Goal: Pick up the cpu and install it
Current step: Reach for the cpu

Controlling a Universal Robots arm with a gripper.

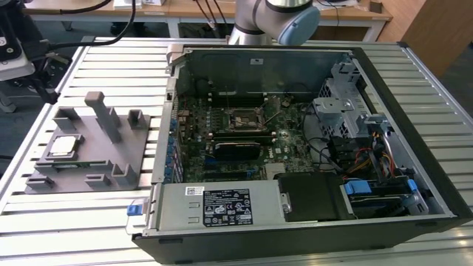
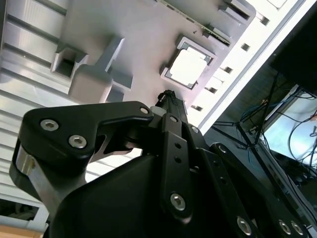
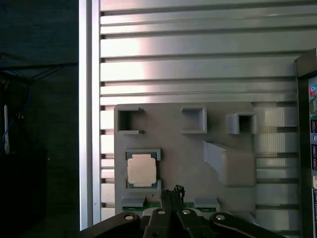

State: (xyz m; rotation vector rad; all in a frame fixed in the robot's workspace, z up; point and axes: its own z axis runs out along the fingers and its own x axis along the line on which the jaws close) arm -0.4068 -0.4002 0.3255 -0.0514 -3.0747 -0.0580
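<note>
The cpu [image 1: 63,146] lies flat in a square recess of the grey holder plate [image 1: 96,152], near the bench [image 1: 111,61] edge on the exterior view's left and well apart from the open computer case [image 1: 296,244]. A white printed label [image 1: 227,206] sits on the case's metal box; its wording cannot be made out. In both wrist views the jaws stand closed together, gripping nothing, pointed at the plate near the cpu.
</note>
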